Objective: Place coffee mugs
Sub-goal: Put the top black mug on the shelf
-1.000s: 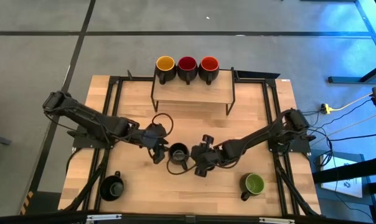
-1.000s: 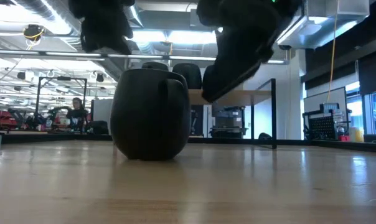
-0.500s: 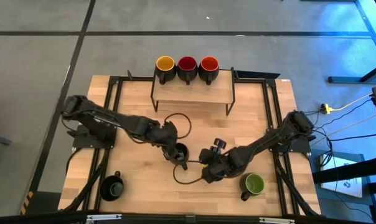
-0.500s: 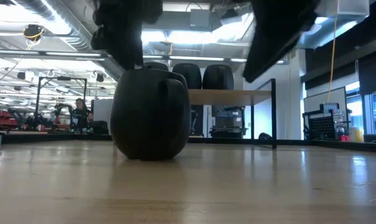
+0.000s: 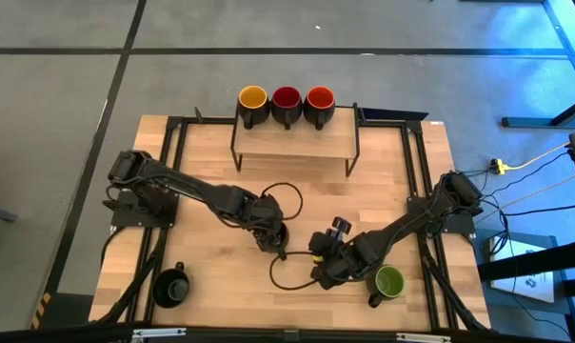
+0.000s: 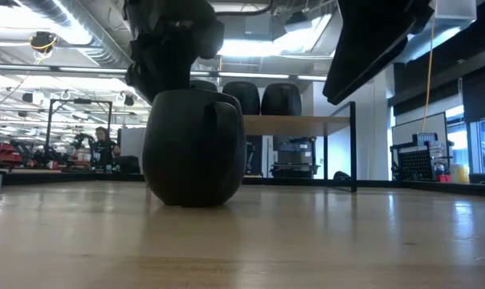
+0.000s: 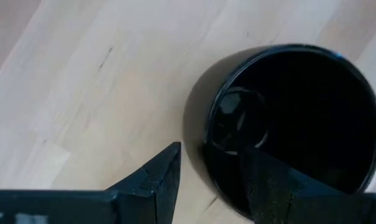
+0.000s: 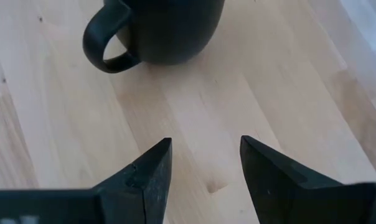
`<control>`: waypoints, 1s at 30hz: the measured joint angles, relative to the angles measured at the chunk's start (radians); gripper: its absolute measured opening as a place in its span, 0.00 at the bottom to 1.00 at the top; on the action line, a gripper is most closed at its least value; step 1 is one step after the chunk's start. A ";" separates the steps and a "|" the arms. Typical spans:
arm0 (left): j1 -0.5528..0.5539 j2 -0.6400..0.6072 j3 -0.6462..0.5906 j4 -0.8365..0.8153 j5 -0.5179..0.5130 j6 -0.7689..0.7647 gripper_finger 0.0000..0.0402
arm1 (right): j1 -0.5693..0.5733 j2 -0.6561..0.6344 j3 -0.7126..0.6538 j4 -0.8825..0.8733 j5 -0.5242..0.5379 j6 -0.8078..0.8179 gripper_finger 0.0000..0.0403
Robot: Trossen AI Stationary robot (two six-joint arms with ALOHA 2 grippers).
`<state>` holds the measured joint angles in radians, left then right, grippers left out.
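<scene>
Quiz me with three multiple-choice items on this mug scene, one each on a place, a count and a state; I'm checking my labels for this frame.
1. Where is the green-inside mug?
A. on the wooden shelf
B. on the table near its front right corner
C. in the left gripper

2. How many mugs stand on the wooden shelf?
A. two
B. three
C. five

3. How do the left gripper fingers stand at the black-inside mug?
A. open, straddling its rim
B. shut, far from it
C. clamped on its handle

Answers: 1 B, the high view shows it by the right gripper. 2 B, yellow, red and orange-red insides in a row. 3 A, the left wrist view shows one finger outside the wall and one inside.
</scene>
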<state>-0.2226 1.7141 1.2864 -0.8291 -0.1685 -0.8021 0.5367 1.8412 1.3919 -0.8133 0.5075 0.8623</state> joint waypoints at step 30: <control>-0.032 0.023 0.030 -0.055 -0.014 0.136 0.04 | 0.000 0.005 0.000 0.046 0.031 -0.002 0.44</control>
<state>-0.2549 1.7369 1.3166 -0.8841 -0.1828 -0.6664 0.5365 1.8458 1.3918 -0.7670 0.5385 0.8604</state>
